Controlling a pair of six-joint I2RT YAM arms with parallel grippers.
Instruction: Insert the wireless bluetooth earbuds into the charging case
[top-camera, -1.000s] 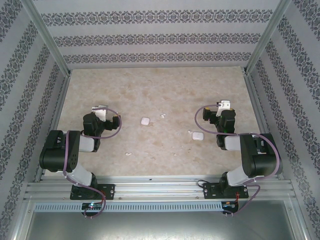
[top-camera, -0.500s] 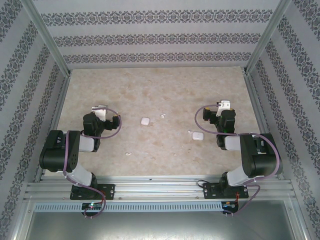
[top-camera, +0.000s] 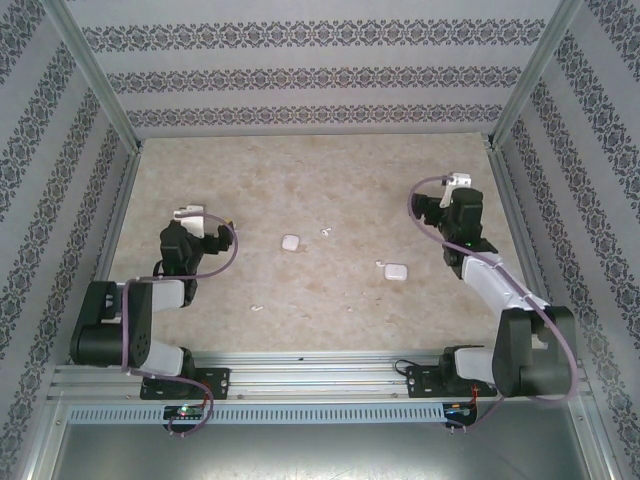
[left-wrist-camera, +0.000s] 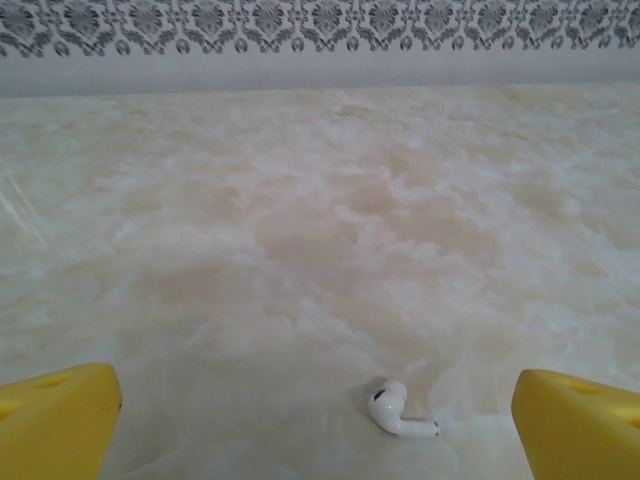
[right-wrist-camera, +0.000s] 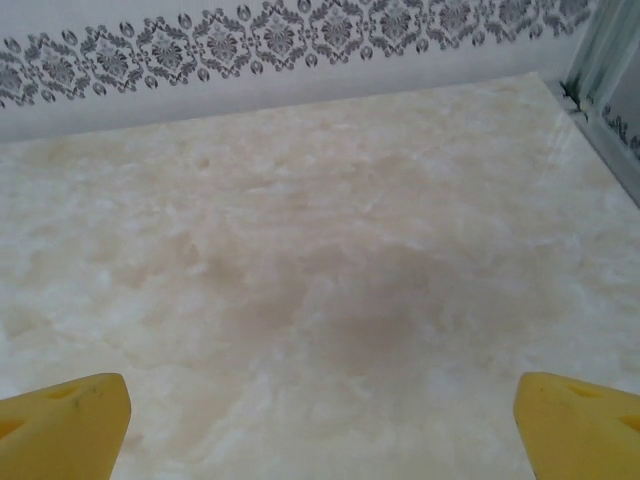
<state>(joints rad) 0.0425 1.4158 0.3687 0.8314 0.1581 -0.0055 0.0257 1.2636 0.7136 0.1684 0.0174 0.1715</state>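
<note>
Lining up the first pickup, I have the left claw (left-wrist-camera: 320, 425) spread, facing an earbud (left-wrist-camera: 397, 411) lying on the surface (left-wrist-camera: 300, 230), right claw (right-wrist-camera: 320, 425) spread and empty too; next comes a careful descent and pinch.

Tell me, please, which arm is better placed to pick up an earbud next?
Left: an earbud lies just ahead of the open left gripper, between its fingers; the open right gripper faces bare table.

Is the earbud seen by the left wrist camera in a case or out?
Out. The earbud lies bare on the table, nothing around it, ahead of the open left gripper.
</note>
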